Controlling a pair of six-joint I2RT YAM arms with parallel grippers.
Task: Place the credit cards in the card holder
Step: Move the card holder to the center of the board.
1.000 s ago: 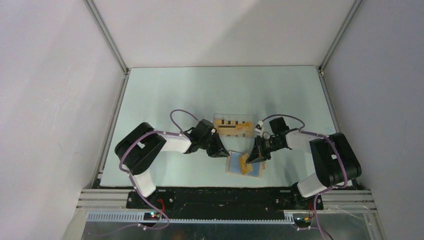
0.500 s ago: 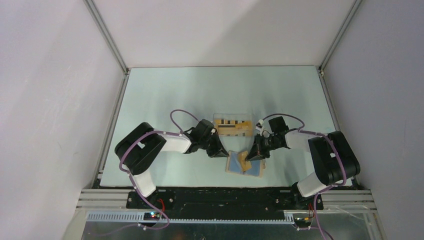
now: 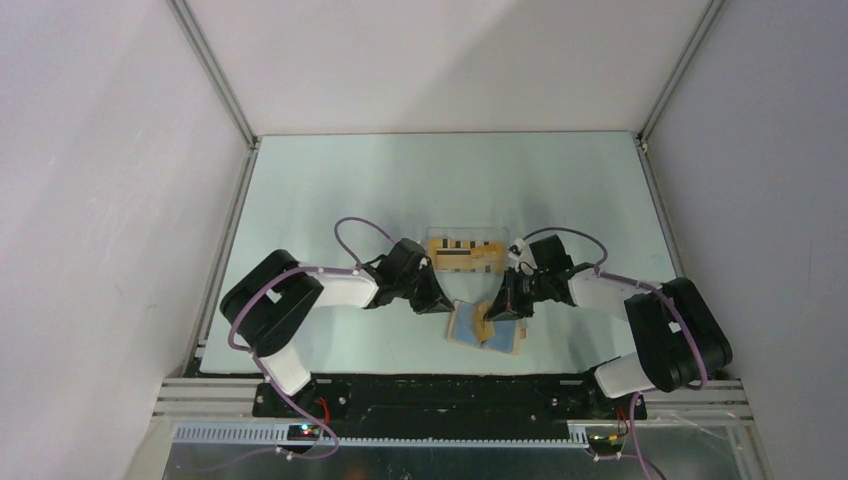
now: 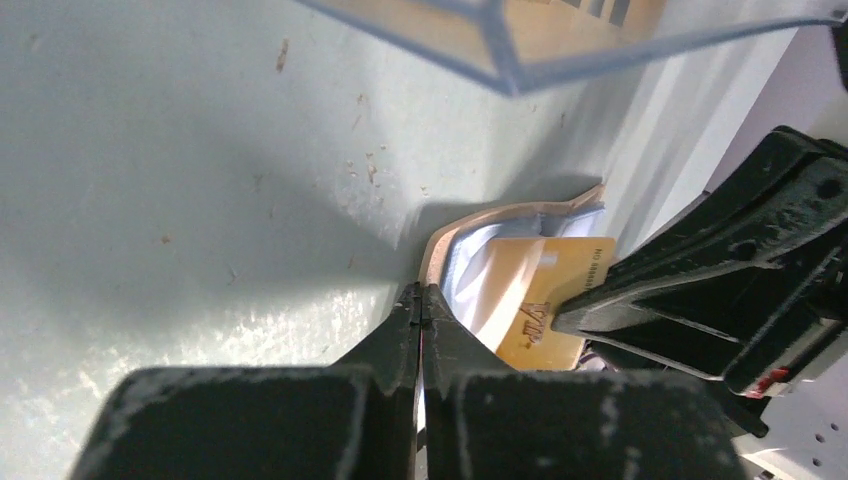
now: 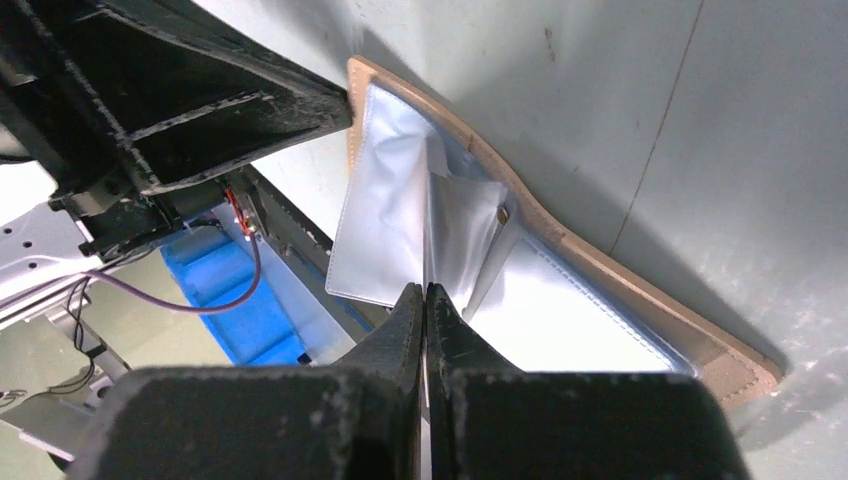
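The tan card holder [image 3: 503,340] lies open in front of both arms, its light blue panels [image 5: 600,310] facing up. My left gripper [image 3: 443,305] is shut on its tan left edge [image 4: 432,258], lifting that edge a little. My right gripper [image 3: 500,310] is shut on one orange credit card [image 3: 483,320]. The card [image 4: 550,285] stands on edge, its lower end at a blue pocket of the holder [image 4: 478,270]. In the right wrist view the card shows only as a thin line between the jaws of my right gripper [image 5: 425,290]. More credit cards [image 3: 462,254] lie in a clear tray.
The clear plastic tray [image 3: 497,236] sits just behind the holder, between the two wrists, and its corner [image 4: 500,60] hangs over the left wrist view. The table's near edge lies right in front of the holder.
My left gripper has shut on the holder's edge. My right gripper has hardly moved and still holds the card at the open holder, which has turned slightly.
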